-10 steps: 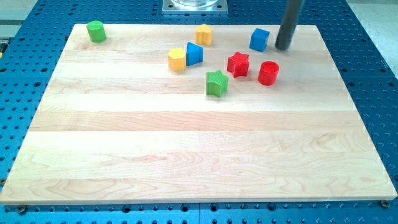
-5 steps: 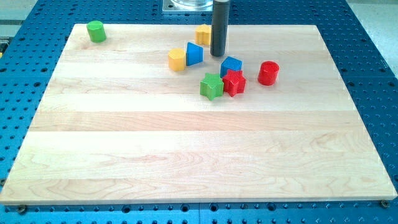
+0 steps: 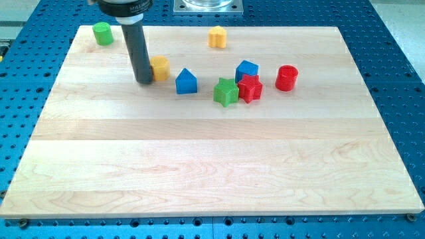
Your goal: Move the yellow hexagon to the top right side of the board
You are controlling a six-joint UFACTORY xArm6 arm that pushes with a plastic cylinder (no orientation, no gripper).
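Note:
A yellow block (image 3: 217, 36) sits near the board's top edge, about the middle. My tip (image 3: 143, 81) is well to the left of it and lower down. The tip touches the left side of the yellow hexagon. A blue triangle block (image 3: 186, 81) lies just right of that block.
A blue cube (image 3: 247, 69), a green star (image 3: 226, 91) and a red star (image 3: 250, 88) cluster right of centre. A red cylinder (image 3: 287, 78) stands further right. A green cylinder (image 3: 101, 32) stands at the top left corner. The wooden board (image 3: 212, 172) lies on a blue perforated table.
My tip swept from the top right to the left. It pushed the blue cube down-left against the red star. The yellow hexagon moved left and the blue triangle down-left. The other yellow block stayed put.

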